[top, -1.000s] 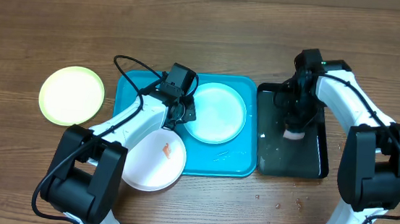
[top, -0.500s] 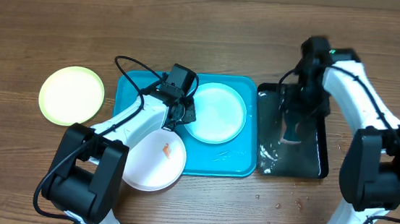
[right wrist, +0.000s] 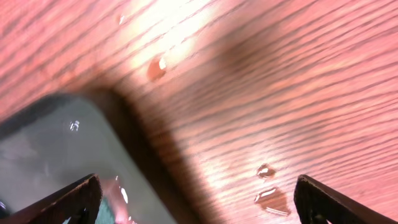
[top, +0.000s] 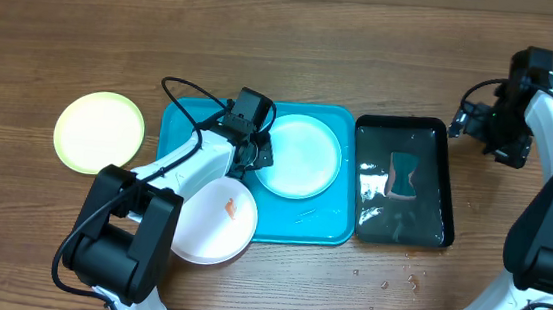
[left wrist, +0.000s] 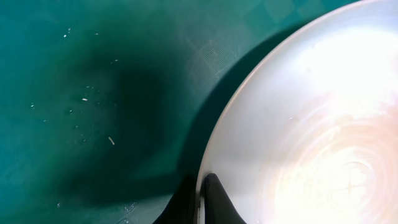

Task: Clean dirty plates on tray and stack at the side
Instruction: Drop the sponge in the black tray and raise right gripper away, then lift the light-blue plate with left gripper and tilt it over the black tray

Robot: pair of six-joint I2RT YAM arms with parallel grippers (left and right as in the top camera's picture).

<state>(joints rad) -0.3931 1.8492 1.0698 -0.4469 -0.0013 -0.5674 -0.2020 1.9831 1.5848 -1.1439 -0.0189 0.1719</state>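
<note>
On the turquoise tray (top: 301,217) lies the light blue plate (top: 298,157). My left gripper (top: 253,156) is shut on its left rim. The left wrist view shows that rim pinched between the two dark fingers of my left gripper (left wrist: 200,202), plate (left wrist: 311,124) to the right, tray (left wrist: 93,93) to the left. A white plate (top: 212,232) with an orange smear overlaps the tray's front left corner. A yellow-green plate (top: 99,131) rests on the table at the left. My right gripper (top: 465,121) (right wrist: 199,205) hangs open and empty over the wood beside the black tray's far right corner.
A glossy black tray (top: 431,224) holding water stands right of the turquoise one, with a teal sponge (top: 403,176) lying in it. Its corner (right wrist: 50,137) shows in the right wrist view. Water drops (right wrist: 266,170) dot the wooden table there.
My right gripper has opened, left the sponge lying in the black tray, and swung away to the right and back. The left arm has stayed at the light blue plate's rim.
</note>
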